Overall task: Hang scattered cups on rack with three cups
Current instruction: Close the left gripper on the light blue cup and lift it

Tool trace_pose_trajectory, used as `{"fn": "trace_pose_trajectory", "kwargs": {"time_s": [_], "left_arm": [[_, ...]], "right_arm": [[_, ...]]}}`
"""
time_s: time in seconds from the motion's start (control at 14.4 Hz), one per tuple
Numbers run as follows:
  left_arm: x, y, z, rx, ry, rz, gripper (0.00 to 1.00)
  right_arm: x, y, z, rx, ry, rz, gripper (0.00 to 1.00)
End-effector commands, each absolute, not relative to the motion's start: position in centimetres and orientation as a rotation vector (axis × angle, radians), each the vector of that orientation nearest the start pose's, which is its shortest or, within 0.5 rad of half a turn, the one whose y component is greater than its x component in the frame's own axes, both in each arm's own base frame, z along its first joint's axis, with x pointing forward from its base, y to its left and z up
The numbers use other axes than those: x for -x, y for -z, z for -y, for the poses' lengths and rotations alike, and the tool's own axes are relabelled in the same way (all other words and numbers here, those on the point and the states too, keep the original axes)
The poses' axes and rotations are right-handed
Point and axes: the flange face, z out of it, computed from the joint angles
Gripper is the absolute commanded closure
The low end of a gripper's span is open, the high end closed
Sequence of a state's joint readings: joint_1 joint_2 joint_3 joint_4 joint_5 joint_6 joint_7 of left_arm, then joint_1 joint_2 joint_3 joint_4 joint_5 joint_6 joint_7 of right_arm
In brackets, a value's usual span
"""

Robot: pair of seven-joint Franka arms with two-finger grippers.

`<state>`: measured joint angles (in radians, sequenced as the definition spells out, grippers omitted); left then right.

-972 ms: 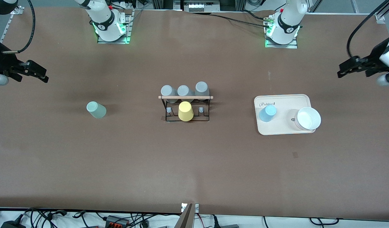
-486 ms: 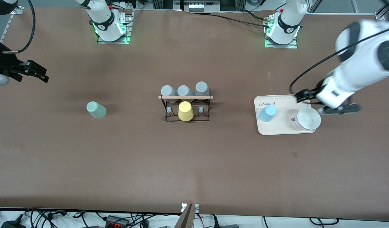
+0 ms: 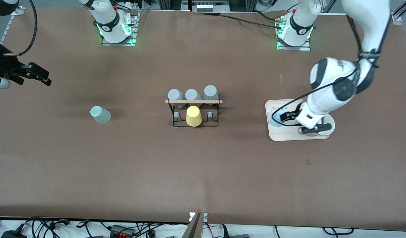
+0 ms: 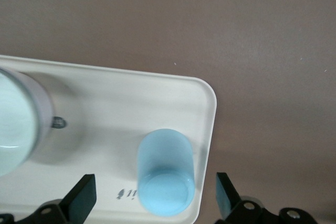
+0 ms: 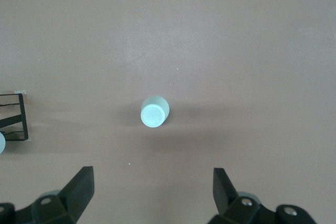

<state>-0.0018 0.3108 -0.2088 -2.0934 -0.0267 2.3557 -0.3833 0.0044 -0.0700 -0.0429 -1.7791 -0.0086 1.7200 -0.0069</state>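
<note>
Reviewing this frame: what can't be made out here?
- Front view: light blue cup and white bowl on the cream tray are mostly covered by the left arm.
- Left wrist view: the bowl is cut off by the edge.
- Front view: pegs under the grey cups on the rack are hidden.

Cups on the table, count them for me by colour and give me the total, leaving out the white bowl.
Grey cups on the rack: 3
Yellow cup on the rack: 1
Light blue cup on the cream tray: 1
Mint green cup on the bare table, toward the right arm's end: 1
Total: 6
</note>
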Motion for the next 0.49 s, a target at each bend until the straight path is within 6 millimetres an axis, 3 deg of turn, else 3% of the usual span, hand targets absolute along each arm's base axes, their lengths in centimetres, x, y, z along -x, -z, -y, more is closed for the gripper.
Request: {"fn": "trace_pose_trajectory", "kwargs": {"time_s": [0.0,0.28,0.42], "left_arm": [[-54.9,-25.8,12.1,3.196,-0.083,0.348,0.00],[-53.9,-24.4,12.2,3.196,-0.086,0.347,0.00],[-53.9,-24.4,12.2,3.191,-0.086,0.376,0.12]], "right_arm": [[-53.9,-58.0,2.2,3.158,0.009,-0.025,0.00],[-54.0,-57.9,2.2,3.158,0.006,-0.025,0.00],[-53.9,-57.8,2.2,3.158,0.002,-0.025,0.00]]}}
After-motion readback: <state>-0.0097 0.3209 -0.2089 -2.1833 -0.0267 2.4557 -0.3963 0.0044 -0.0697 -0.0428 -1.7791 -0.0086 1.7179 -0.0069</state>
